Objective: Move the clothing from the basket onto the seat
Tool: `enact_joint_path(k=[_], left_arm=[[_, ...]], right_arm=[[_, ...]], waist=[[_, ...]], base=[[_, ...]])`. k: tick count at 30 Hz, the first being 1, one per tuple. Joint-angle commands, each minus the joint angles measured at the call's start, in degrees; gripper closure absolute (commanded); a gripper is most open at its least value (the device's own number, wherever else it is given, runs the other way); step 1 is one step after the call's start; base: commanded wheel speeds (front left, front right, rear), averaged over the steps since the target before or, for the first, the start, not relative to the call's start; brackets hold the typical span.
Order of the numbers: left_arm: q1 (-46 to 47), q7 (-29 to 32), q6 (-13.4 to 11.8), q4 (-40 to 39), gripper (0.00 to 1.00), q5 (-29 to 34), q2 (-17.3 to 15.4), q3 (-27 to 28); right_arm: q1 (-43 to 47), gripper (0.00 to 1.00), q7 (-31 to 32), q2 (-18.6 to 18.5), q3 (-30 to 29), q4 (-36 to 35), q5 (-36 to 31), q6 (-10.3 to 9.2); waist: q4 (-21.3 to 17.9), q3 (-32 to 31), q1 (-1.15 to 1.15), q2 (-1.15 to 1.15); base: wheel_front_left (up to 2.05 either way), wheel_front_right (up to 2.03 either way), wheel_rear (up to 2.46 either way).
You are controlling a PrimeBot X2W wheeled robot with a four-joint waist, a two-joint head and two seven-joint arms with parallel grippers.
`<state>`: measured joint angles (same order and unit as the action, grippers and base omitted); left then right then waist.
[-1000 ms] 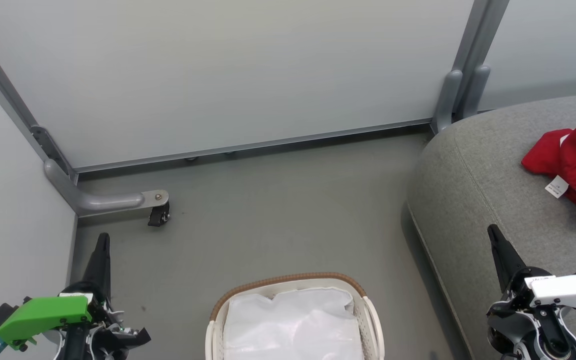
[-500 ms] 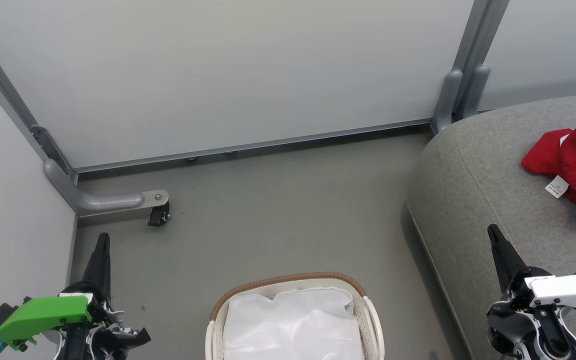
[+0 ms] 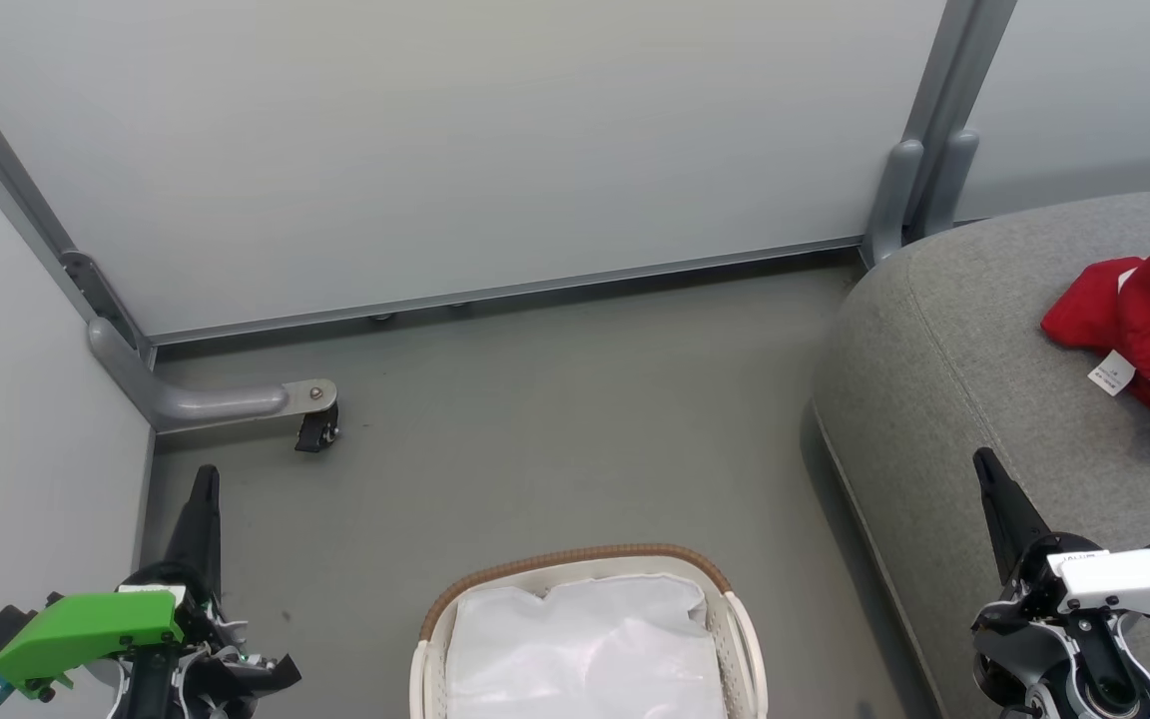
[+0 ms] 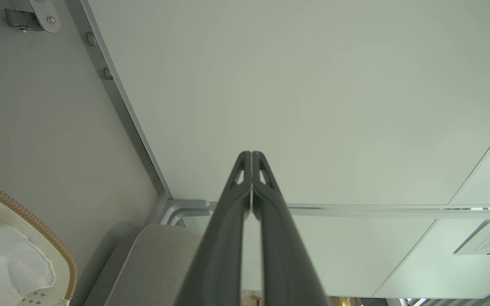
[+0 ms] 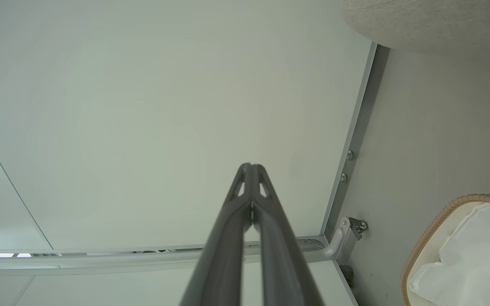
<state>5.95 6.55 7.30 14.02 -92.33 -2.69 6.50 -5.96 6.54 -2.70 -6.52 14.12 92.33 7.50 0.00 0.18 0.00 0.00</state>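
Red clothing [image 3: 1149, 320] with a white tag lies bunched on the grey seat [image 3: 944, 340] at the right edge of the head view. The cream basket [image 3: 575, 564] with its brown woven rim stands on the floor at the bottom centre, and inside it I see the white cloth liner [image 3: 585, 639]. My left gripper [image 3: 204, 477] is shut and empty at the lower left, its fingers pointing up beside the left wall panel. My right gripper [image 3: 984, 461] is shut and empty at the lower right, over the seat's front edge. The basket's rim [image 4: 36, 223] [image 5: 440, 216] also appears in both wrist views.
Pale partition panels [image 3: 455, 150] close off the back and the left side. A grey panel foot with a black caster [image 3: 315, 429] juts onto the floor at the left. Grey floor [image 3: 555, 429] lies between the basket, the panels and the seat.
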Motion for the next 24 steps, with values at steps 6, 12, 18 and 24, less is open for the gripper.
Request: enact_joint_path(k=[6,12,18,24], left_arm=[[0.57,0.18,0.35,-0.07,1.0,-0.17,-0.35,0.14],[0.57,0.18,0.35,-0.07,1.0,-0.17,-0.35,0.14],[0.57,0.17,0.35,-0.07,1.0,-0.17,-0.35,0.14],[0.57,0.17,0.35,-0.07,1.0,-0.17,-0.36,0.14]], right_arm=[[-0.48,1.0,0.2,-0.34,-0.1,-0.23,0.17,-0.02],[-0.48,1.0,0.2,-0.34,-0.1,-0.23,0.17,-0.02],[-0.48,1.0,0.2,-0.34,-0.1,-0.23,0.17,-0.02],[-0.48,1.0,0.2,-0.34,-0.09,-0.23,0.18,-0.02]], waist=[[0.0,0.0,0.0,0.0],[0.0,0.0,0.0,0.0],[0.0,0.0,0.0,0.0],[0.0,0.0,0.0,0.0]], base=[[0.0,0.0,0.0],[0.0,0.0,0.0],[0.0,0.0,0.0],[0.0,0.0,0.0]])
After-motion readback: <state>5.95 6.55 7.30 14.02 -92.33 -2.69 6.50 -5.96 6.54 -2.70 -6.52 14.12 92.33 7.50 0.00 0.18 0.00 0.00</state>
